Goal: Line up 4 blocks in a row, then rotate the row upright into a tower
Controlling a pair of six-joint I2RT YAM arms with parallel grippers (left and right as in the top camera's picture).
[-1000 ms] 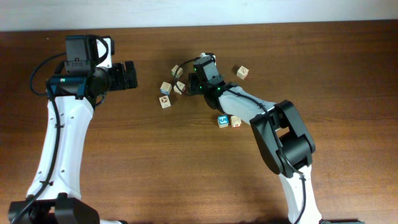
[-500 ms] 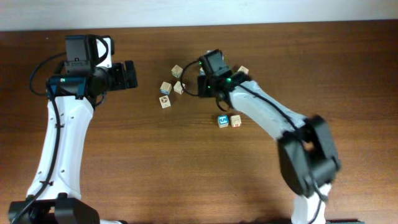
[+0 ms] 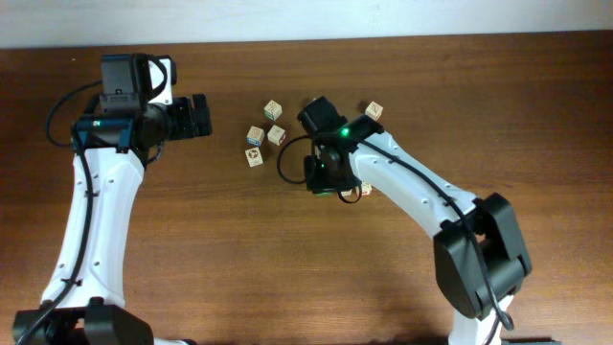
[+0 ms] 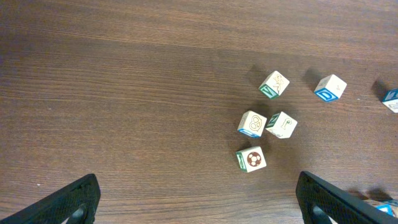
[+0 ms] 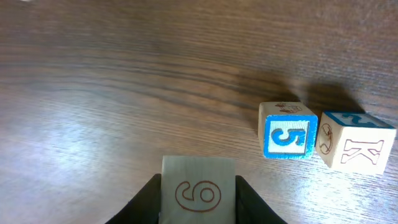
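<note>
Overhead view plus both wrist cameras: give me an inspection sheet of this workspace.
Surface: dark wood-grain table.
Job's things: 6-or-9 block held in the right hand; 5 block beside K block; cluster of four blocks nearer the left arm.
Clutter: nothing seen.
Hands: left hand open and empty; right hand shut on the 6-or-9 block.
Cables: black cable looping off the right arm; second black cable beside the left arm.
Surroundings: pale wall strip beyond the table's far edge.

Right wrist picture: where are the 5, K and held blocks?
5 block [image 5: 286,138], right wrist view, blue-framed face.
K block [image 5: 362,150], right wrist view, lettered face.
held block [image 5: 198,193], right wrist view, numbered face.
</note>
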